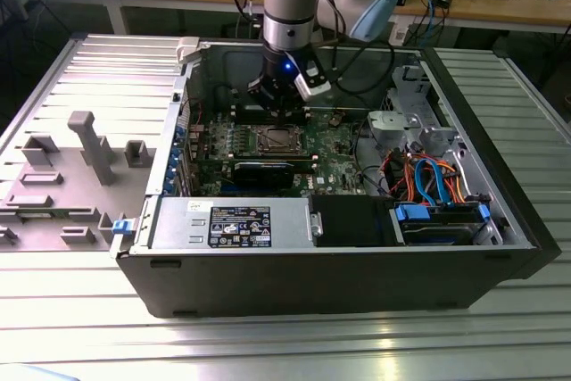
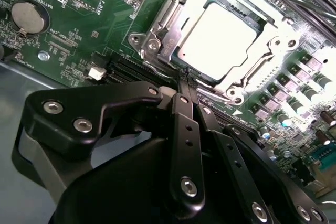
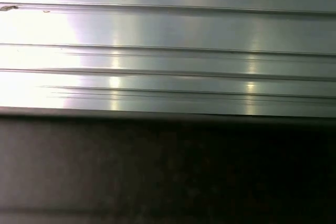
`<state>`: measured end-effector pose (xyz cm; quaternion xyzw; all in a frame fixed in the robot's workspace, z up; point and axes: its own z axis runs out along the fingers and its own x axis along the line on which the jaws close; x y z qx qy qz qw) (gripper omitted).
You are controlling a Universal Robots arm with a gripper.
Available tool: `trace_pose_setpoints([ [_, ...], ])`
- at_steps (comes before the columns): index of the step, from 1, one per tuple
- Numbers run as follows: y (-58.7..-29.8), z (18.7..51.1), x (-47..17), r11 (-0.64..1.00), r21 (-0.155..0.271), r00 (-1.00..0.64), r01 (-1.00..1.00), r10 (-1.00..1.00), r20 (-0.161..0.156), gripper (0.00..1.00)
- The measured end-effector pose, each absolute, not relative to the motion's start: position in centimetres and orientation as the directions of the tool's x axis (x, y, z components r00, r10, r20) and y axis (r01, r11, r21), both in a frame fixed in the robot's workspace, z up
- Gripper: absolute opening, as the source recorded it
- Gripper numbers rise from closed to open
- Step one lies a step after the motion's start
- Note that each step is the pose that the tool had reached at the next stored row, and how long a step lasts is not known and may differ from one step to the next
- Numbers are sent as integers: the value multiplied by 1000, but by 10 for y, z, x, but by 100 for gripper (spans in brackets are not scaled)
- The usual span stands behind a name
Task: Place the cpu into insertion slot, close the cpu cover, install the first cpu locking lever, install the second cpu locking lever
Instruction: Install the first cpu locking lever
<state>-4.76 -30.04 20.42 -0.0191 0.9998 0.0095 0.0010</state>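
Note:
The cpu (image 2: 220, 35) lies flat in the insertion slot (image 1: 276, 139) on the green board, its silver top glaring under the light. The cpu cover (image 2: 170, 27) lies down around it as a silver frame. My gripper (image 2: 185, 73) is shut, its black fingers (image 2: 184, 129) pressed together with nothing visible between them. Its tips sit right at the socket's rim, at the middle of one side. In the exterior view the gripper (image 1: 285, 116) hangs straight down over the socket's far edge inside the open computer case. How the locking levers stand is unclear.
Black memory slots (image 2: 123, 69) run beside the socket, and a coin battery (image 2: 29, 17) sits further off. In the case (image 1: 312, 265) are a power supply (image 1: 236, 225), a drive cage (image 1: 410, 122) and coloured cables (image 1: 428, 176). A grey fixture block (image 1: 94, 144) stands on the ribbed table.

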Motion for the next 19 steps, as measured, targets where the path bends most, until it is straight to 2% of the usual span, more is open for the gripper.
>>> trace_pose_setpoints([
  [4, -300, 203, -32, 999, 20, -999, -41, -41, 11, 11],
  [10, -300, 206, -31, 998, 39, -999, -48, -48, 9, 11],
  [19, -301, 206, -64, 998, 39, -999, -48, -48, 3, 11],
])
